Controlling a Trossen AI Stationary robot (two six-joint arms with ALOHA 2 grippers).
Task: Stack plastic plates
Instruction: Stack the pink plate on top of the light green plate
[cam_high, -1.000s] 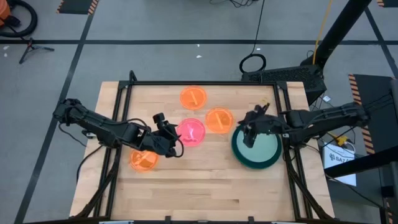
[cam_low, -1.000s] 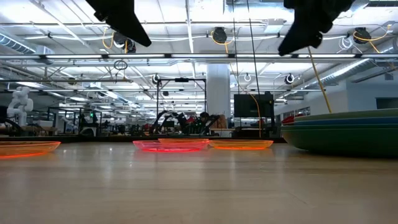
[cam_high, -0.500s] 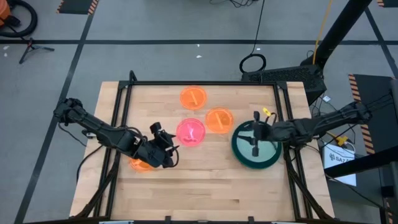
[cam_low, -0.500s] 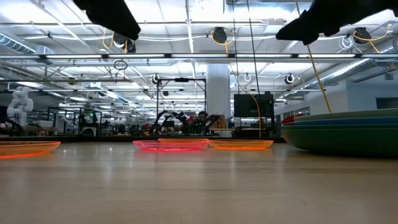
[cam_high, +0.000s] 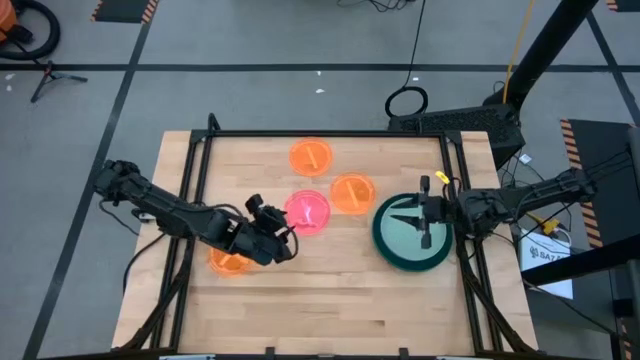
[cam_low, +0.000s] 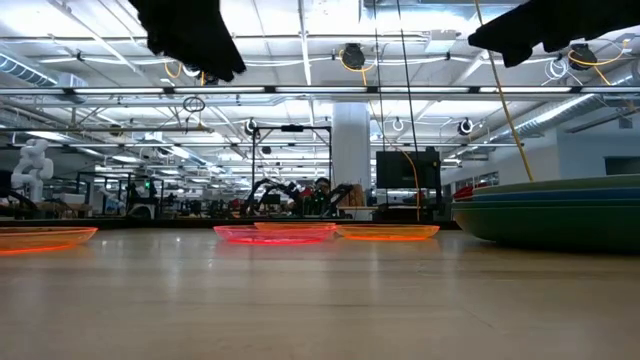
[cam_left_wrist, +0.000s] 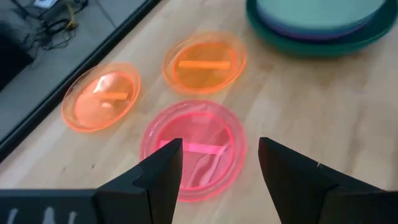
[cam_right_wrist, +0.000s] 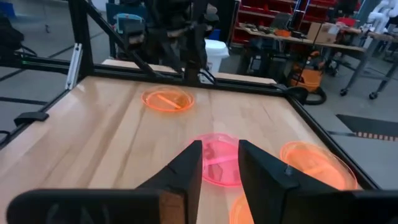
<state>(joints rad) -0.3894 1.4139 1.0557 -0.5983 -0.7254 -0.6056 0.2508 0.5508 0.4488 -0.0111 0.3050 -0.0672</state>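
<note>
The pink plate (cam_high: 307, 211) lies flat on the table, with orange plates beyond it (cam_high: 310, 157), to its right (cam_high: 351, 193) and near-left (cam_high: 228, 262). My left gripper (cam_high: 284, 238) hovers open just left of the pink plate; in the left wrist view the pink plate (cam_left_wrist: 193, 149) shows past the gripper (cam_left_wrist: 219, 163). At the right stands a stack (cam_high: 412, 240): a mint plate on top, purple and blue rims below, dark green at the bottom. My right gripper (cam_high: 412, 220) hangs open above the stack, touching nothing.
A black frame rail (cam_high: 320, 134) runs round the table. Bare wood (cam_high: 330, 300) stretches along the near side. In the low view the stack (cam_low: 555, 215) rises at the right, the flat plates (cam_low: 275, 233) sit far back, and both arms show only at the top.
My left gripper has barely moved from its place near the pink plate. My right gripper has turned over the stack and drawn back a little toward the right edge. No plate has moved.
</note>
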